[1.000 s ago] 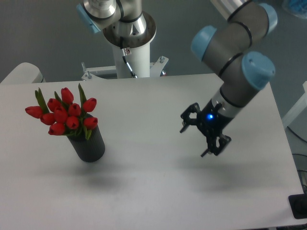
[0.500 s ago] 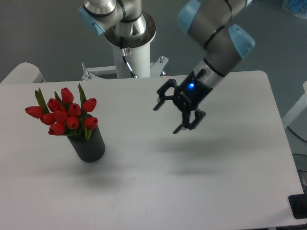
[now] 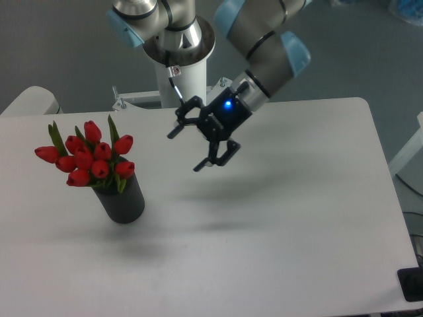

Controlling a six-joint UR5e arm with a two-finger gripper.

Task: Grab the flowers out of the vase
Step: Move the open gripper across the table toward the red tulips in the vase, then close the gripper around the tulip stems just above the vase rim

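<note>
The flowers [image 3: 89,156] are a bunch of red tulips. They stand in the dark vase [image 3: 121,199], off to the left of the gripper [image 3: 188,148] and a bit lower in the picture. They have not moved at all.

What has changed is the arm. A second ago the gripper was far over on the right side of the white table [image 3: 284,224]. Now it has swung across to the middle, so it is much closer to the flowers. It looks like it is on its way to grab them, but there is a gap left to cross.

The gripper hangs in the air above the table. Its fingers are spread wide apart. It holds nothing and touches nothing.
</note>
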